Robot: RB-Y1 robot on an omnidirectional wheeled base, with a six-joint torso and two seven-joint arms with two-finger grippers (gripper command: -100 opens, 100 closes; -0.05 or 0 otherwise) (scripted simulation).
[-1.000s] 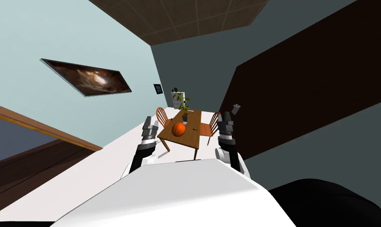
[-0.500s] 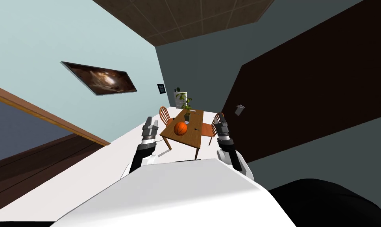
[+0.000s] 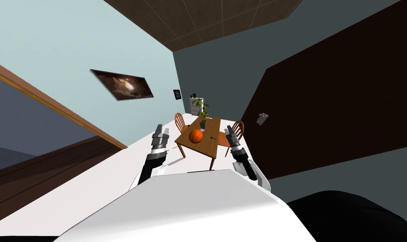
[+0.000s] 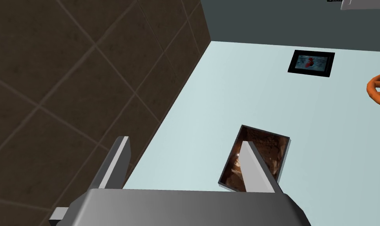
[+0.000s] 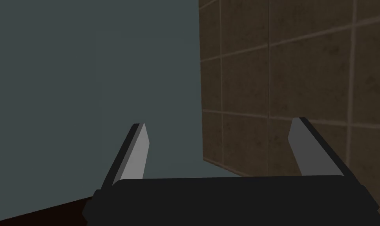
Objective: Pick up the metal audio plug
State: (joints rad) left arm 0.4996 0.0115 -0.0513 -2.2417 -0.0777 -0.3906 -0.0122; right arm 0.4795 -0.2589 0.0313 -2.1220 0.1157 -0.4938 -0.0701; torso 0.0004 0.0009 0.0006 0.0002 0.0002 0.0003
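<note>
1. One wooden table (image 3: 205, 147) stands ahead of me on the white floor, well beyond both arms.
2. Two framed pictures hang on the pale wall: a large brown one (image 3: 122, 85) and a small dark one (image 3: 177, 94).
3. Two orange-brown chairs sit at the table, one on its left side (image 3: 181, 121) and one on its right (image 3: 238, 127).
4. My two grippers are raised short of the table. The left gripper (image 4: 184, 142) and the right gripper (image 5: 220, 123) both have their fingers spread wide with nothing between them.
5. One orange ball (image 3: 196, 136) rests on the table's near half.
6. One potted plant (image 3: 203, 114) stands upright behind the ball.
7. One tiny dark item (image 3: 212, 137) lies on the table top just right of the ball. It is likely the audio plug, but too small for me to be sure.
</note>
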